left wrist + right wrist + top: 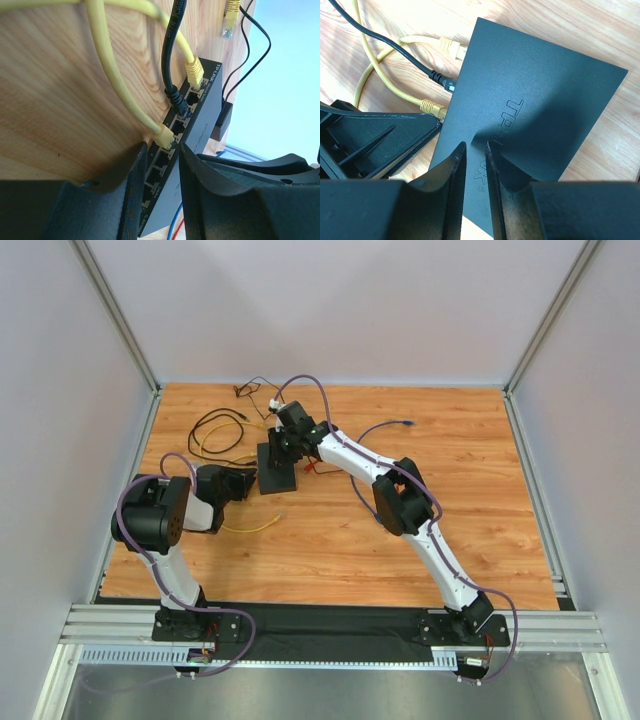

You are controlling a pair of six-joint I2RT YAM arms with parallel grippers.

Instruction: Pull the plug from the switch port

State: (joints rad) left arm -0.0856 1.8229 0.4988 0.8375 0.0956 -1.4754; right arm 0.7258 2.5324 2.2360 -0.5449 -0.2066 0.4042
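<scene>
Left end effector (161, 172) fingers slightly apart, holding nothing, tips at the switch (200, 131) port edge, nearest yellow plug (163, 135) just ahead between them, lined up to pinch it. Black plug (178, 101) and second yellow plug (194, 71) sit further out. Right end effector (475, 150) fingers nearly together, over the switch top, likely pinning it to the tabletop (600, 30).

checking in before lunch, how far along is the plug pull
Done: right gripper is over the switch, and left gripper is lined up at the ports. In hand: closing on the nearest yellow plug. Left: all three plugs are seated; none pulled.
</scene>
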